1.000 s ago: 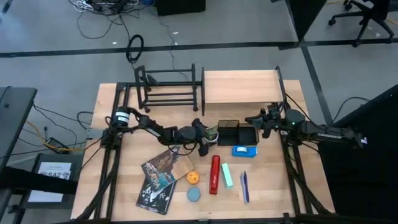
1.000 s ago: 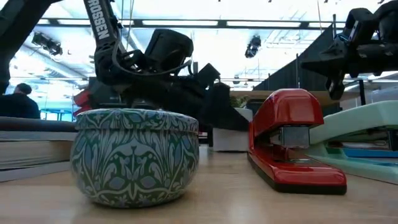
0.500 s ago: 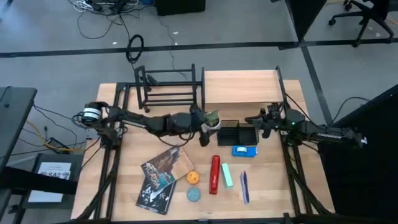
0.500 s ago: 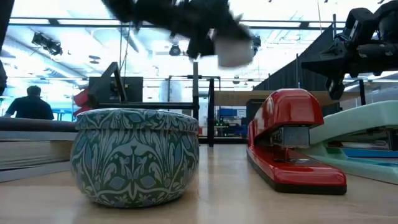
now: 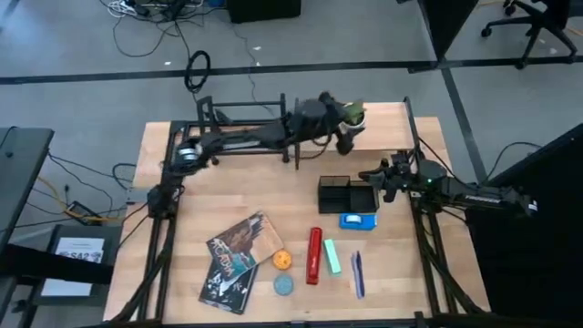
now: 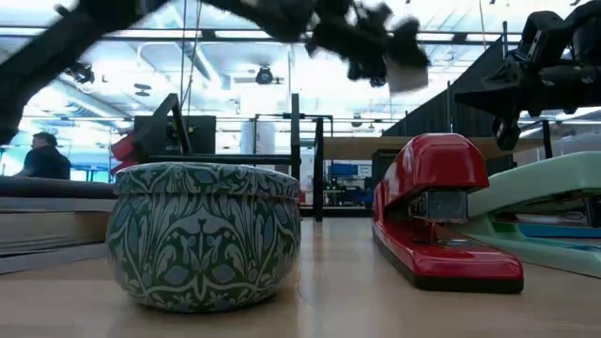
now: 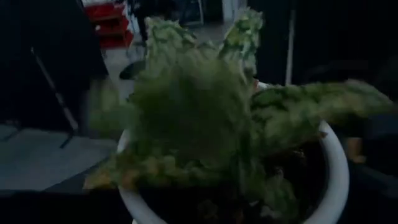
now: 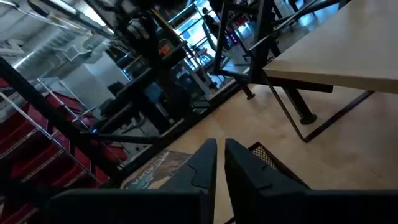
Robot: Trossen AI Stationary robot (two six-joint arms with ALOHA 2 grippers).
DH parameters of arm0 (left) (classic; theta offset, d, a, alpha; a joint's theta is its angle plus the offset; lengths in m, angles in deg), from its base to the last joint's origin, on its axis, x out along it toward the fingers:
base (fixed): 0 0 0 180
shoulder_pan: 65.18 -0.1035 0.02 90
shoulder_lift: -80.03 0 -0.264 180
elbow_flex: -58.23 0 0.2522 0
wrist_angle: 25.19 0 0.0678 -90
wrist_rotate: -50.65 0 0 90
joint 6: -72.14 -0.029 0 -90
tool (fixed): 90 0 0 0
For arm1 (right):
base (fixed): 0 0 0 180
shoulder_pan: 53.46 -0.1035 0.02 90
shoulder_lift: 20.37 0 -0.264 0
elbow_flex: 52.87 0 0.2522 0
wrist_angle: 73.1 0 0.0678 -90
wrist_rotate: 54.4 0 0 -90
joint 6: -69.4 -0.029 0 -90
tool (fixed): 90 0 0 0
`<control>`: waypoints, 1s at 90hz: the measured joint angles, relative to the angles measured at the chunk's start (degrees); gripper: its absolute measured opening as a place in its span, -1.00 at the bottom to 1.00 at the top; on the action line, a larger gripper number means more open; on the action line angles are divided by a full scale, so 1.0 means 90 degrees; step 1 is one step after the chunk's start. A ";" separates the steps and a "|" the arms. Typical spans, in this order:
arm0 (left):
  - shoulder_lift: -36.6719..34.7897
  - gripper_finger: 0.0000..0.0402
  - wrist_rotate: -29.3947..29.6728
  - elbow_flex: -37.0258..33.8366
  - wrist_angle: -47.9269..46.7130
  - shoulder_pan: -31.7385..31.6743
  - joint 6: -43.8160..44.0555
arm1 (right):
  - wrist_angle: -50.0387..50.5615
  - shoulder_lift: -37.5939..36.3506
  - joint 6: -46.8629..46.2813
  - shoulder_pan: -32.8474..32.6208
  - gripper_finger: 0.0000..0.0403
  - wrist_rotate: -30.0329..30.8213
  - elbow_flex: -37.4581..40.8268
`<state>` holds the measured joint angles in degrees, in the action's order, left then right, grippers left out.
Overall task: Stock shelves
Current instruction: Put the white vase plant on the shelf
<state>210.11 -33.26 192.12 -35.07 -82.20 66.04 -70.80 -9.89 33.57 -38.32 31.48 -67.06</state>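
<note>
So from overhead my left gripper [image 5: 346,121] is stretched way out over the light wooden plank shelf [image 5: 383,128], clamped on a little potted plant [image 5: 352,114] in a white pot, and it's over the plank's middle with the pot up in the air as far as I can tell. The black tube rack [image 5: 244,130] sits just to the left of that plank and my left arm runs right across the top of it. The left wrist cam is basically all plant [image 7: 217,118], fuzzy green leaves and the white rim, and my own fingers don't show there at all. The low cam catches the gripper [image 6: 376,42] as a dark smear up high, with a green patterned tin [image 6: 207,235] and a red stapler [image 6: 441,207] hogging the foreground. Right gripper [image 5: 384,186] is parked near the black mesh organizer [image 5: 346,195], fingers [image 8: 205,163] pinched nearly together with just a sliver between them and nothing in there. Also on the table: a blue tape dispenser [image 5: 359,220], magazines [image 5: 239,260], an orange thing [image 5: 283,261] and a mint green stapler [image 5: 332,257].
</note>
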 joint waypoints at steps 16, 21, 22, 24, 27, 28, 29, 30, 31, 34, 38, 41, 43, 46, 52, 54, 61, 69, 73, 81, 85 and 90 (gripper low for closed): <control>0.0934 0.68 0.0000 0.0764 0.0024 -0.0194 0.0414 | -0.0054 0.0000 -0.0001 0.0000 -0.97 -0.0002 0.0000; 0.1054 0.72 0.0042 0.0815 0.0030 -0.0222 0.0418 | -0.0053 0.0000 0.0000 0.0000 -0.97 0.0000 0.0000; 0.1064 0.73 0.0051 0.0815 0.0029 -0.0228 0.0417 | -0.0051 0.0000 0.0000 0.0000 -0.97 0.0000 0.0000; 0.1100 0.74 0.0085 0.0815 0.0029 -0.0232 0.0417 | -0.0051 0.0000 0.0000 0.0000 -0.97 -0.0001 0.0000; 0.1123 0.76 0.0121 0.0817 0.0013 -0.0248 0.0419 | -0.0054 0.0000 0.0000 0.0000 -0.97 0.0000 0.0000; 0.1126 0.76 0.0128 0.0817 0.0014 -0.0259 0.0419 | -0.0054 0.0000 0.0000 0.0000 -0.97 0.0000 0.0000; 0.1127 0.76 0.0131 0.0817 0.0013 -0.0265 0.0419 | -0.0054 0.0000 0.0000 0.0000 -0.97 0.0000 0.0000; 0.1127 0.76 0.0133 0.0817 0.0011 -0.0268 0.0419 | -0.0053 0.0000 0.0000 0.0000 -0.97 -0.0001 0.0000; 0.1127 0.76 0.0131 0.0817 0.0009 -0.0271 0.0419 | -0.0052 0.0000 0.0000 0.0000 -0.97 -0.0002 0.0000; 0.1127 0.76 0.0129 0.0817 -0.0003 -0.0277 0.0419 | -0.0052 0.0000 0.0000 0.0000 -0.97 -0.0002 0.0000; 0.1127 0.76 0.0131 0.0817 -0.0003 -0.0283 0.0419 | -0.0054 0.0001 0.0000 0.0000 -0.97 0.0000 0.0000; 0.1127 0.76 0.0133 0.0820 -0.0003 -0.0283 0.0419 | -0.0069 0.0000 0.0000 0.0000 -0.97 0.0000 0.0000; 0.1125 0.76 0.0139 0.0820 -0.0003 -0.0283 0.0419 | -0.0083 0.0000 0.0000 0.0000 -0.97 0.0000 0.0000; 0.1122 0.76 0.0150 0.0820 -0.0007 -0.0283 0.0419 | -0.0091 0.0000 0.0000 0.0000 -0.97 -0.0002 0.0000; 0.1120 0.77 0.0150 0.0822 -0.0090 -0.0283 0.0421 | -0.0091 0.0000 0.0000 0.0000 -0.97 0.0000 0.0000; 0.1120 0.77 0.0150 0.0822 -0.0120 -0.0283 0.0421 | -0.0093 0.0002 0.0000 0.0000 -0.97 0.0000 0.0000; 0.1120 0.78 0.0157 0.0822 -0.0171 -0.0290 0.0420 | -0.0105 0.0000 0.0000 0.0000 -0.97 -0.0002 0.0000; 0.1120 0.79 0.0157 0.0822 -0.0145 -0.0298 0.0419 | -0.0109 0.0000 0.0000 0.0000 -0.97 0.0000 0.0000; 0.1120 0.80 0.0158 0.0822 -0.0121 -0.0313 0.0407 | -0.0118 0.0000 0.0000 0.0000 -0.97 -0.0002 0.0000; 0.1117 0.80 0.0163 0.0822 -0.0114 -0.0337 0.0375 | -0.0118 0.0000 0.0000 0.0000 -0.97 0.0000 0.0000; 0.1117 0.80 0.0164 0.0822 -0.0119 -0.0352 0.0370 | -0.0122 0.0000 -0.0001 0.0000 -0.97 0.0000 0.0000; 0.1117 0.80 0.0164 0.0822 -0.0120 -0.0368 0.0368 | -0.0122 0.0000 -0.0001 0.0000 -0.97 -0.0001 0.0000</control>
<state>220.16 -31.78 199.51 -36.15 -85.52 69.35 -71.90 -9.89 33.56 -38.32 31.46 -67.06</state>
